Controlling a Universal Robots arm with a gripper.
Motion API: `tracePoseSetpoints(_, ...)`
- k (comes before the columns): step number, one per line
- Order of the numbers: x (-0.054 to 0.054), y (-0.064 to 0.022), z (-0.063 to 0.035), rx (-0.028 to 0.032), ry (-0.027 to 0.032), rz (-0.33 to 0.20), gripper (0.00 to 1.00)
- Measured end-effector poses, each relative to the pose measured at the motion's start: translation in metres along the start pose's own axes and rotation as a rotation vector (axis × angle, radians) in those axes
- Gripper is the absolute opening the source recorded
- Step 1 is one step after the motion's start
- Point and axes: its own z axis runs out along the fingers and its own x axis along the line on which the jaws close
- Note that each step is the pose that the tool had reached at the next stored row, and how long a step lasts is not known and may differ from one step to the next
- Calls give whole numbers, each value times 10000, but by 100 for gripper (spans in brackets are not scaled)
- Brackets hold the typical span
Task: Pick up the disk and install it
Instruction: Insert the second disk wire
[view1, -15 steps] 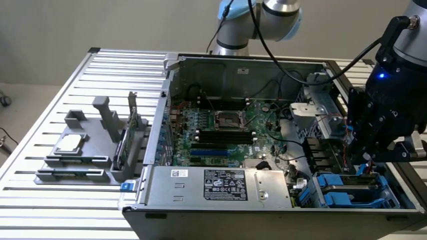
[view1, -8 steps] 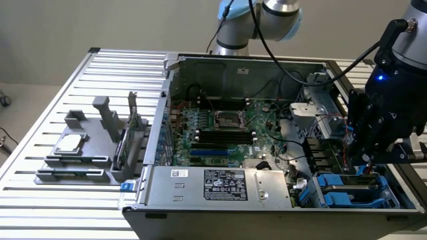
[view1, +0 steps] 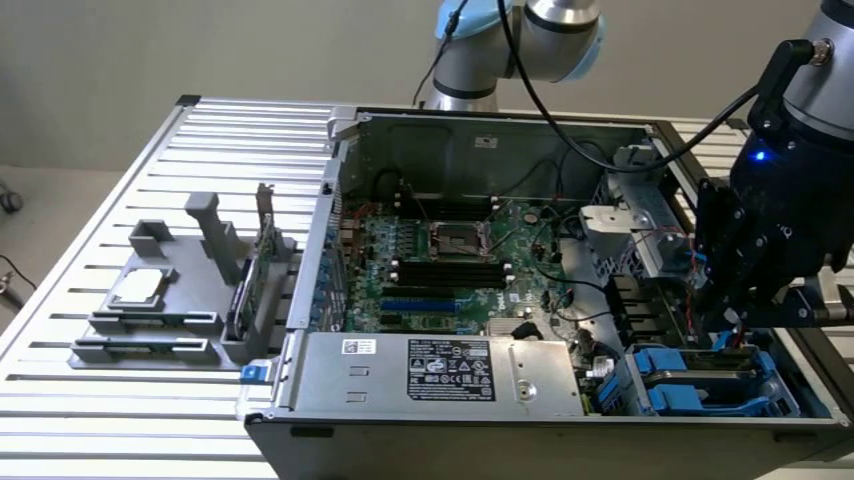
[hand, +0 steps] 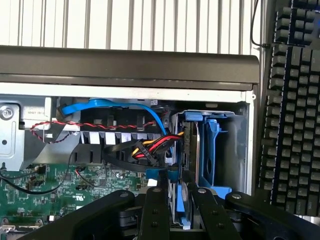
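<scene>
Jaws partly closed around the disk (hand: 176, 200), one finger (hand: 154, 210) on each side of its blue carrier edge; I read this as not yet a grip, the disk still unclamped. Gripper (view1: 742, 322) hangs inside the open computer case (view1: 441, 135), at the corner on the exterior view's right, right over the blue drive bay (view1: 707, 385). In the wrist view the disk sits at the mouth of the bay (hand: 215, 150), beside a bare blue bracket. Bundle of coloured cables (hand: 150, 146) lies close alongside. My judgement: close on the carrier first, then keep the disk square to the bay rails, watch that the cables don't snag, and stay clamped while it moves. Whether it has entered the rails, I can't tell.
</scene>
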Motion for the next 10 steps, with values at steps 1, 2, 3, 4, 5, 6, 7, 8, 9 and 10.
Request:
tracePoseSetpoints(1, 0, 0, 0, 0, 0, 2, 26)
tracePoseSetpoints(2, 0, 0, 0, 0, 0, 3, 26)
tracePoseSetpoints(3, 0, 0, 0, 0, 1, 4, 26)
tracePoseSetpoints(4, 0, 0, 0, 0, 0, 5, 26)
tracePoseSetpoints(5, 0, 0, -1, 0, -1, 7, 28)
tracePoseSetpoints(6, 0, 0, -1, 0, -1, 8, 28)
tracePoseSetpoints(7, 0, 0, -2, 0, -1, 10, 34)
tracePoseSetpoints(8, 0, 0, -3, 0, -1, 12, 34)
tracePoseSetpoints(9, 0, 0, -4, 0, -2, 16, 34)
tracePoseSetpoints(10, 0, 0, -4, 1, -2, 21, 34)
